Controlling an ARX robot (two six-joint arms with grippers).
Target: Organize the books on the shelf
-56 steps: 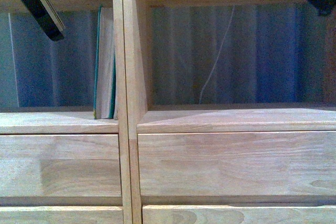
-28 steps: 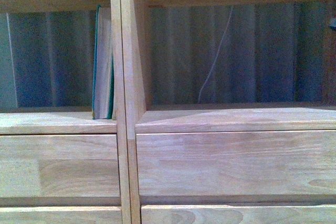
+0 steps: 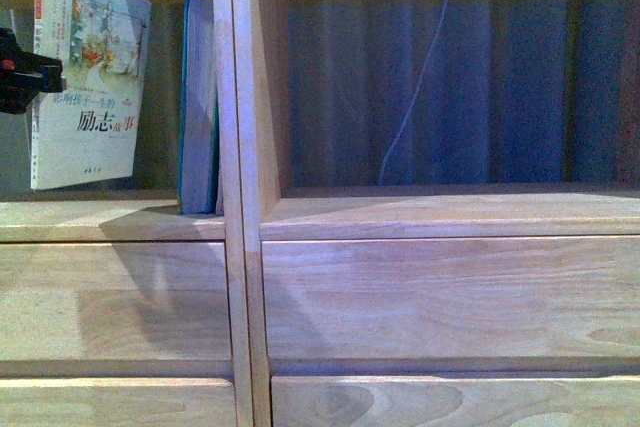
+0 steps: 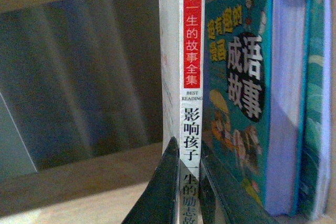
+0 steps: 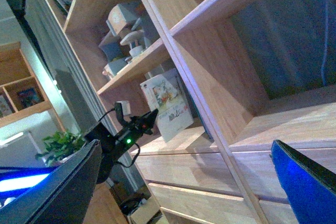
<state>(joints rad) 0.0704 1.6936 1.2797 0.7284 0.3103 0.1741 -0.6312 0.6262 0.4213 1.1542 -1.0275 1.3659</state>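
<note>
The tall light-wood bookcase (image 5: 210, 51) runs slanted across this view. In a compartment of its left column, the thin pale paperback with an illustrated cover (image 5: 167, 106) is pinched at its edge by the black left gripper (image 5: 148, 120), whose arm shows 1 green light (image 5: 126, 141). The compartment above holds small pale ornaments (image 5: 123, 30). Plain wooden drawer fronts (image 5: 178, 169) lie below. The right gripper (image 5: 185, 145) has its 2 fingers (image 5: 58, 192) spread wide apart. A green leafy plant (image 5: 60, 145) stands beyond the bookcase.
</note>
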